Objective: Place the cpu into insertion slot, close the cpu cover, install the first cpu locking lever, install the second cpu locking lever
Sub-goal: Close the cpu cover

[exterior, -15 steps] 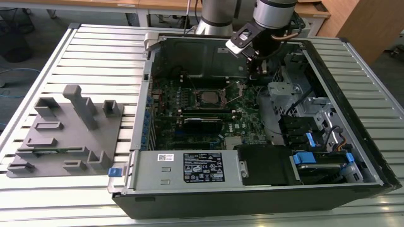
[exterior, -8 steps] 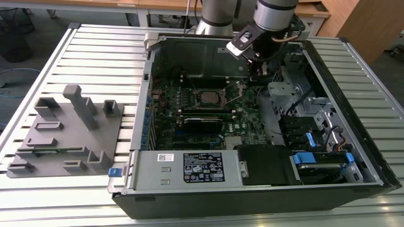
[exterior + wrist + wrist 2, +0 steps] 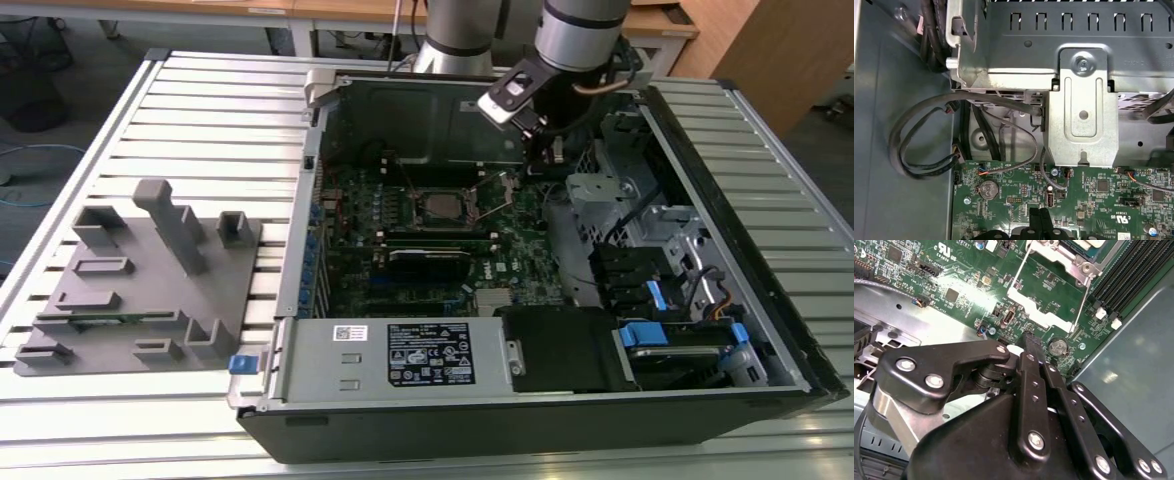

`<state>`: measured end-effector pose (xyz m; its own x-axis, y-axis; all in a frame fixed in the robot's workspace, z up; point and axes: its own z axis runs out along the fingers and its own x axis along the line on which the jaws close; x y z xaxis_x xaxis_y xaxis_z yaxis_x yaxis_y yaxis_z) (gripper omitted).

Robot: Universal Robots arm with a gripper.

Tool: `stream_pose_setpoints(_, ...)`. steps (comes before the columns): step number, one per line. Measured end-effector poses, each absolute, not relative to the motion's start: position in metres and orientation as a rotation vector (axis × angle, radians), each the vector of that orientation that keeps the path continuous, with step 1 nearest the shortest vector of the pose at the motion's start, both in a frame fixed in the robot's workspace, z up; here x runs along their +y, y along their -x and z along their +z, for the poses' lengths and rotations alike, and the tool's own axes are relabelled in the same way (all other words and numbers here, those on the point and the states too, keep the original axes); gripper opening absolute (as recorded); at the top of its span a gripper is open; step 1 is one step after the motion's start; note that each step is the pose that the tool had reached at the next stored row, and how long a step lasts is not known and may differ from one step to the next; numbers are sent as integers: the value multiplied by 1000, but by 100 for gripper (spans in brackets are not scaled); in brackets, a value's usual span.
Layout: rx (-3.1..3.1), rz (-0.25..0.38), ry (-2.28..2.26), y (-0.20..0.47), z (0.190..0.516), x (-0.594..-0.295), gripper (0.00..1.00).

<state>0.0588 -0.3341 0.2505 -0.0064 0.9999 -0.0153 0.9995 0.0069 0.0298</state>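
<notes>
Exterior view had the black two-finger gripper [image 3: 541, 150] dipped inside the open black tower computer case [image 3: 534, 425], near the socket area of the green motherboard [image 3: 350, 235]. The small flat square cpu with the silver-grey top [image 3: 438, 207] looked to be sitting in the square black insertion slot [image 3: 462, 199] already, though I couldn't judge from there how flat it was seated.

In the second wrist view the thin silvery metal cpu cover frame [image 3: 1036, 312] was flipped open, with bare board showing through its window. The thin wire locking levers [image 3: 1082, 297] stood free along its sides. So the cover wasn't shut and no lever was hooked.

In both wrist views the black fingers [image 3: 1026, 365] [image 3: 1035, 217] were pressed together with nothing visible between them. The tip sat close to the cover's free edge and a round silver coin cell battery [image 3: 1056, 346]. Whether it touched the board, I couldn't tell.

My worry was that a narrow closed tip pushing a springy frame could slip off the edge and jab the battery or the tiny parts around it. If the cpu sat crooked, forcing the cover down could also damage the socket contacts. And a free lever could get trapped under the frame.
</notes>
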Motion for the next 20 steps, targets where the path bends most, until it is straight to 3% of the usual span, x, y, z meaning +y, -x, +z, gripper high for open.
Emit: stream_pose_setpoints(20,2209,10,-2194,-59,242,-334,10)
